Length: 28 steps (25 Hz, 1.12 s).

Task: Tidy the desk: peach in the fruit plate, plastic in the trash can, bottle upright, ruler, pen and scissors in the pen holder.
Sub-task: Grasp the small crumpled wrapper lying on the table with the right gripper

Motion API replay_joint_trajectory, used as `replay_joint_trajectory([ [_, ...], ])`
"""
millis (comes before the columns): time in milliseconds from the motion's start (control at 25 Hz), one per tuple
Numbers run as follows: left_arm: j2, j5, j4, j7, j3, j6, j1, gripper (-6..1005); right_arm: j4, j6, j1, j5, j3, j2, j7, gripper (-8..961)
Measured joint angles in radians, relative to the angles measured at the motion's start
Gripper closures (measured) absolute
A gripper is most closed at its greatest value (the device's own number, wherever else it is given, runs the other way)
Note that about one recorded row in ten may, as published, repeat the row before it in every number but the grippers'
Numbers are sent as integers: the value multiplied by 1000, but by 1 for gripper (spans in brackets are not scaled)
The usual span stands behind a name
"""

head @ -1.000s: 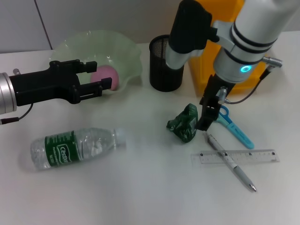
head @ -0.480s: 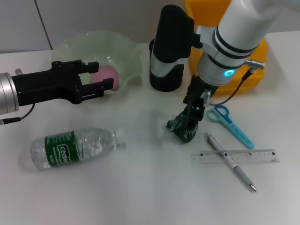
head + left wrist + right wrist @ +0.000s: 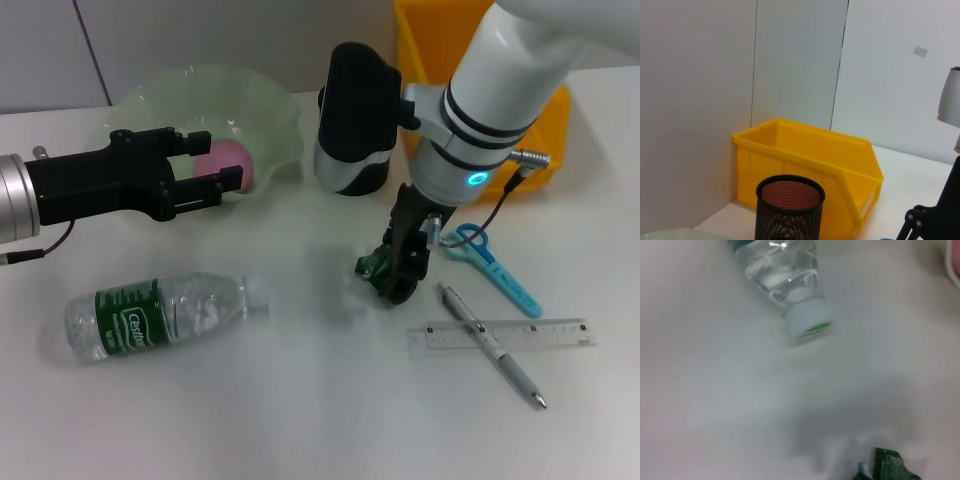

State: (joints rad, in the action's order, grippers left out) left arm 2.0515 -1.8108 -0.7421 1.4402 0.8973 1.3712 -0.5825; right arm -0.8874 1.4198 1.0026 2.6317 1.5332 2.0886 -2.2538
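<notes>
Two arms are over the desk [image 3: 300, 400]. The right gripper [image 3: 408, 262] points down onto the crumpled dark-green plastic [image 3: 382, 268], its black fingers [image 3: 414, 255] lying against the wad; whether they pinch it or merely touch it cannot be told. The plastic sits on the desk in front of the pen holder [image 3: 350, 175], which the right arm largely hides in the head view. The left gripper [image 3: 205, 168] hangs level just in front of the fruit plate [image 3: 215, 95], its fingers spread apart and holding nothing. The peach [image 3: 232, 160] lies inside the fruit plate, partly behind those fingers.

The bottle [image 3: 160, 315] lies on its side toward the robot's left, cap pointing toward the plastic. The scissors [image 3: 495, 265] lie flat on the right of the right gripper, apart from it. The pen [image 3: 492, 345] lies diagonally across the ruler [image 3: 502, 335], touching it, with the pen's upper end near the plastic. The trash can [image 3: 465, 60] stands at the back behind the right arm; the left wrist view shows it just behind the pen holder, the two close together.
</notes>
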Motion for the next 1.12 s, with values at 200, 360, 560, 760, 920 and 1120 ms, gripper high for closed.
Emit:
replay_joint_trajectory([
  [200, -1, -2, 0, 0, 0, 0, -2, 349, 4, 1, 0, -1, 0, 0, -3, 245],
  [360, -3, -3, 0, 0, 0, -3, -2, 349, 4, 4, 1, 12, 1, -2, -9, 245],
  [560, -4, -4, 0, 0, -1, -5, 2, 349, 4, 11, 7, 31, 2, -3, -23, 245],
  [760, -6, -4, 0, 0, -4, -5, 5, 349, 3, 22, 10, 42, 9, -2, -24, 245],
  [920, -6, -4, 0, -1, -4, -5, 7, 349, 5, 18, 10, 46, 11, -1, -27, 244],
  [1120, -5, -4, 1, -1, -8, -5, 8, 349, 7, 2, 2, 50, 12, 0, -41, 244],
])
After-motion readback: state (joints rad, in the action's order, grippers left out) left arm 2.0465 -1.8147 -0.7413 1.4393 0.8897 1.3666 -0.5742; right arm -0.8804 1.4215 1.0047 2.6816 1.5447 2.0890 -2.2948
